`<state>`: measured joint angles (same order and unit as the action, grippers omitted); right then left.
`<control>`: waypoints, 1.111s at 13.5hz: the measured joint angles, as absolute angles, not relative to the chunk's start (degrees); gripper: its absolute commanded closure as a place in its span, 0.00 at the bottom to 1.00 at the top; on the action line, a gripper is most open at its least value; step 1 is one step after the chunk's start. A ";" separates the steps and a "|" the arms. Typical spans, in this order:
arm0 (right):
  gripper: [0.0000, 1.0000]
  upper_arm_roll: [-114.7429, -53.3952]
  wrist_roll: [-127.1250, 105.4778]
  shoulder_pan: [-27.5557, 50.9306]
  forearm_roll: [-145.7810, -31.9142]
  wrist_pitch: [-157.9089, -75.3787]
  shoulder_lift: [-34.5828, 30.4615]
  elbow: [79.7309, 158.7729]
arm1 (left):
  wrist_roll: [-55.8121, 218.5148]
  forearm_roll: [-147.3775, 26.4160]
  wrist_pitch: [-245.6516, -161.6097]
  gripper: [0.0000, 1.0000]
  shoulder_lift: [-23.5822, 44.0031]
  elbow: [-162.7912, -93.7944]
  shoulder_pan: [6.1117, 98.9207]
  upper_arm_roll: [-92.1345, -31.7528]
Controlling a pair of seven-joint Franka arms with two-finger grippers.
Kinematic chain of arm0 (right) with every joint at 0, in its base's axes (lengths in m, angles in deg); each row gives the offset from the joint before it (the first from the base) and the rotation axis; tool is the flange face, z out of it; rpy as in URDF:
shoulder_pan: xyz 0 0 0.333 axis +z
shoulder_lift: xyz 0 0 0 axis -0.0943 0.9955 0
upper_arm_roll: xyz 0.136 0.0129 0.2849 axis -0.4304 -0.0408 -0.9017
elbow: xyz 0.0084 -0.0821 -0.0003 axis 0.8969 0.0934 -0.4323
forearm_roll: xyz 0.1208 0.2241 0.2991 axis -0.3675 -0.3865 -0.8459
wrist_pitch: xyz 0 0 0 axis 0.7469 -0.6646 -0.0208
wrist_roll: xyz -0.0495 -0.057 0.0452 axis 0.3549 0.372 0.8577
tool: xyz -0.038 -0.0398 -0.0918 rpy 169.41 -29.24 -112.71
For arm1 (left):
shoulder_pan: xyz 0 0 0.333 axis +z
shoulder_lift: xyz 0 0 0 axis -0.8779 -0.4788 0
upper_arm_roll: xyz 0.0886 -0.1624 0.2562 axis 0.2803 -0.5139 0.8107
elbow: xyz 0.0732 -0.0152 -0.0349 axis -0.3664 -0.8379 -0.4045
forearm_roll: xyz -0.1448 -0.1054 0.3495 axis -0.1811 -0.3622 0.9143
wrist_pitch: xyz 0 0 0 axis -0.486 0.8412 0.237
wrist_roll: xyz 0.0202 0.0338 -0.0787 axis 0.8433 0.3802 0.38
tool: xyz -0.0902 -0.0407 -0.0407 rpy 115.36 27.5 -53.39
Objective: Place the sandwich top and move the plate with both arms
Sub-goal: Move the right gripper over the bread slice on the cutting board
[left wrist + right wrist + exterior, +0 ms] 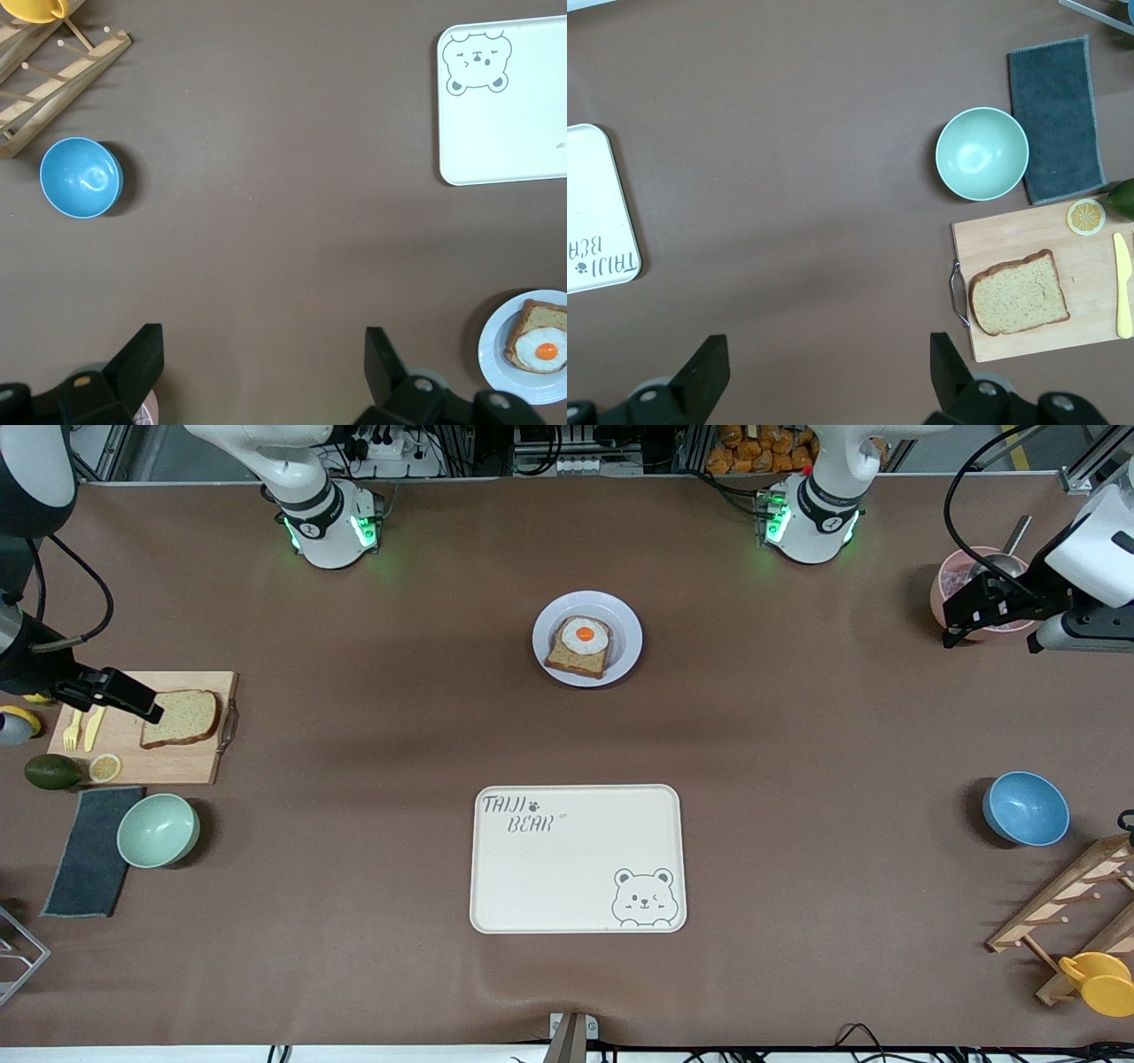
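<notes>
The sandwich top (182, 717) (1019, 292), a plain brown slice, lies flat on a wooden cutting board (190, 766) at the right arm's end of the table. The round white plate (629, 633) (496, 345) sits mid-table between the two bases and carries a bread slice with a fried egg (580, 645). My right gripper (115, 693) (828, 350) hovers open and empty over the board, beside the plain slice. My left gripper (974, 607) (264, 345) hangs open and empty over a pink bowl at the left arm's end.
A cream bear-print tray (578, 857) lies nearer the camera than the plate. A green bowl (158, 830), grey cloth (89, 850) and avocado surround the board, and a lemon slice lies on it. A blue bowl (1025, 808), wooden rack (1072, 903) and yellow cup (1099, 983) sit at the left arm's end.
</notes>
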<state>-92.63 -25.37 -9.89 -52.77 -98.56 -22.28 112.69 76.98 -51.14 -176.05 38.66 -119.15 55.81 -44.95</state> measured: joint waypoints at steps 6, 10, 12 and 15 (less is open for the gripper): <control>0.00 -92.61 -24.62 -9.92 -52.78 -98.43 -22.28 112.79 | 76.93 -51.87 -176.05 0.00 38.56 -119.15 55.58 -45.11; 0.00 -92.54 -21.03 -13.08 -54.17 -98.43 -22.17 114.42 | 76.93 -51.88 -175.04 0.00 37.69 -119.48 55.43 -45.44; 0.00 -92.54 -20.31 -14.75 -54.77 -98.32 -22.07 115.32 | 76.93 -52.23 -174.11 0.00 37.41 -121.26 55.52 -45.44; 0.00 -92.54 -16.53 -16.73 -54.95 -98.28 -21.98 118.13 | 76.92 -54.94 -174.27 0.00 37.18 -124.27 56.92 -45.37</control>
